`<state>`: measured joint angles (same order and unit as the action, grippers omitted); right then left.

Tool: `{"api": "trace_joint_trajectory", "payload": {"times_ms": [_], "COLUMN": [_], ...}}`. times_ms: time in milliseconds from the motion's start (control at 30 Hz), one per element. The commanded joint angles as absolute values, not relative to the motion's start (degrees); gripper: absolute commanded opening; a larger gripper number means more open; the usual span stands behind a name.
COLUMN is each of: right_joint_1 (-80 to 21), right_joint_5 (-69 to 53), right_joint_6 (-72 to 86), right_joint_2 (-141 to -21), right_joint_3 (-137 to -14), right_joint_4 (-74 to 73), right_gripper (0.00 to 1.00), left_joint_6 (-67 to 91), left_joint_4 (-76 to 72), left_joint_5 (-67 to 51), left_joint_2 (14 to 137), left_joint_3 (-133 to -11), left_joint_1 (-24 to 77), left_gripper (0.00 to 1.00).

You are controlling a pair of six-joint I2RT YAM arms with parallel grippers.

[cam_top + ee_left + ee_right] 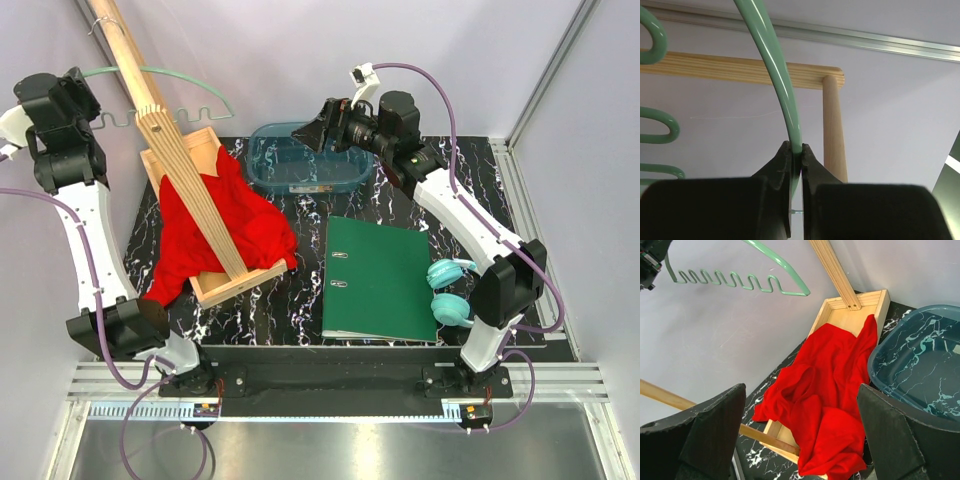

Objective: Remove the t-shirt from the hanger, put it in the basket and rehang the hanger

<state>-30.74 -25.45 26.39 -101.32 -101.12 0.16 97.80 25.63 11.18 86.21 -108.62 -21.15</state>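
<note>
Left gripper (796, 150) clenched on thin mint-green plastic hanger (775, 65); right gripper (801, 390) released, facing crumpled red cloth t-shirt (825, 405); risk: narrow pinch may slip, leaving hanger swinging on stand.

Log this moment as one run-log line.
left gripper: shut on hanger | right gripper: open, empty | hanger: bare | t-shirt: off hanger, heaped on wooden stand base

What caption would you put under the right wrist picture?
Red t-shirt heaped on the wooden stand's base, bare mint hanger above.
</note>
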Motion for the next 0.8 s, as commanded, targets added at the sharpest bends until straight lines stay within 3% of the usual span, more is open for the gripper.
{"api": "trace_joint_trajectory", "payload": {"times_ms": [0, 33, 67, 133, 167, 267, 367, 400, 467, 767], "right_joint_1": [-30.5, -30.6, -30.5, -30.6, -30.5, -30.5, -30.5, -30.5, -30.5, -30.5], "right_joint_5": [-26.9, -27.1, -27.2, -27.4, -27.8, -28.6, -28.9, -29.1, -29.4, -29.4], "right_joint_6": [27.2, 27.5, 27.8, 28.4, 28.6, 29.4, 30.1, 30.2, 30.4, 30.4], "right_joint_2": [-99.5, -99.6, -99.7, -99.8, -99.8, -100.1, -100.1, -99.9, -99.8, -97.3], "right_joint_3": [-101.3, -101.3, -101.1, -100.7, -100.5, -100.2, -99.7, -99.5, -99.3, -95.7], "right_joint_4": [1.8, 1.8, 1.8, 1.7, 1.7, 1.8, 1.8, 1.8, 1.8, 1.8], "right_gripper": [1.00, 1.00, 1.00, 1.00, 1.00, 1.00, 1.00, 1.00, 1.00, 1.00], "left_joint_6": [99.1, 98.8, 98.1, 96.4, 94.5, 89.3, 85.4, 84.6, 81.5, 62.2], "left_joint_4": [20.5, 20.5, 20.4, 20.5, 20.4, 20.0, 17.3, 16.6, 16.4, 20.6], "left_joint_5": [10.9, 10.6, 10.5, 10.5, 10.8, 11.0, 9.6, 9.2, 9.1, 4.0], "left_joint_2": [84.0, 82.5, 81.7, 79.3, 78.5, 74.8, 69.9, 68.6, 64.7, 51.6], "left_joint_3": [-104.9, -103.8, -102.6, -99.8, -98.7, -95.1, -90.2, -87.2, -84.9, -75.3], "left_joint_1": [-22.9, -22.8, -22.9, -22.9, -22.9, -23.4, -23.9, -24.3, -24.7, -25.3], "left_gripper": [0.04, 0.11, 0.26, 0.41, 0.56, 0.80, 0.85, 0.93, 0.99, 0.99]}}
